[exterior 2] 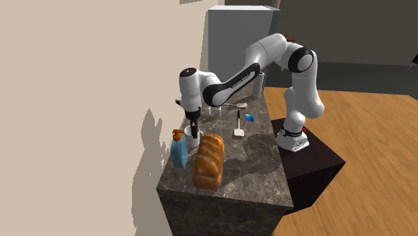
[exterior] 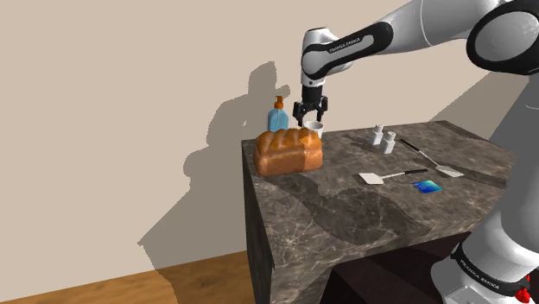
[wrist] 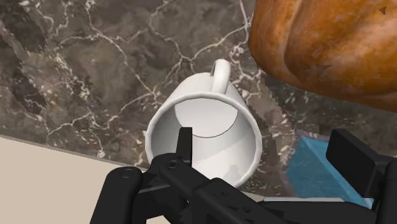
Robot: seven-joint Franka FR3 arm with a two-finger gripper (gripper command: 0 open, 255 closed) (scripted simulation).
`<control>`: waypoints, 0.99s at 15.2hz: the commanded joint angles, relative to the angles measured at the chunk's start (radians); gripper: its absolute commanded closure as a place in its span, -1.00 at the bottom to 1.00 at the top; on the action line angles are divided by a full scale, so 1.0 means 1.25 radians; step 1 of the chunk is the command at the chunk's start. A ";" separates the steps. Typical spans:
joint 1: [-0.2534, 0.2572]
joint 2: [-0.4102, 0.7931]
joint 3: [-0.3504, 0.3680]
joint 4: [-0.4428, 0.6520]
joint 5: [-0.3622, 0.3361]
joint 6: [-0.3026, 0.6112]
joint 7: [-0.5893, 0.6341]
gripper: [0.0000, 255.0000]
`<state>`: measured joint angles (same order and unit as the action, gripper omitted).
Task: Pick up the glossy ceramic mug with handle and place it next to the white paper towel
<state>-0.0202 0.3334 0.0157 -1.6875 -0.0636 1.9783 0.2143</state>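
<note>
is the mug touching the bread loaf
Apart. The wrist view shows a strip of dark marble counter between the white mug and the bread loaf.

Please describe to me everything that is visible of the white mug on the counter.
The mug is plain glossy white, ceramic-looking, with one loop handle. It stands upright and empty on the dark marbled counter, near its edge, beside the bread loaf and the blue bottle, apart from the loaf. One of the open fingers hangs over its opening, the other outside its rim; neither plainly touches it.
</note>
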 commanded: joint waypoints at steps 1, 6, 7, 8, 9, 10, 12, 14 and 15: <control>-0.002 0.064 -0.001 0.070 0.004 -0.005 -0.002 -1.00; -0.003 0.081 -0.001 0.049 0.004 0.032 -0.001 -1.00; -0.003 0.085 -0.001 0.044 0.003 0.041 -0.001 -1.00; -0.004 0.088 -0.002 0.038 0.003 0.050 -0.001 -1.00; -0.004 0.094 -0.002 0.030 0.003 0.065 0.000 -1.00; -0.004 0.094 -0.002 0.029 0.003 0.065 0.000 -1.00; -0.004 0.094 -0.002 0.030 0.003 0.065 0.000 -1.00; -0.004 0.094 -0.002 0.030 0.003 0.065 0.000 -1.00; -0.004 0.094 -0.002 0.030 0.003 0.065 0.000 -1.00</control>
<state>-0.0252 0.4510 0.0133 -1.6502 -0.0600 2.0588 0.2138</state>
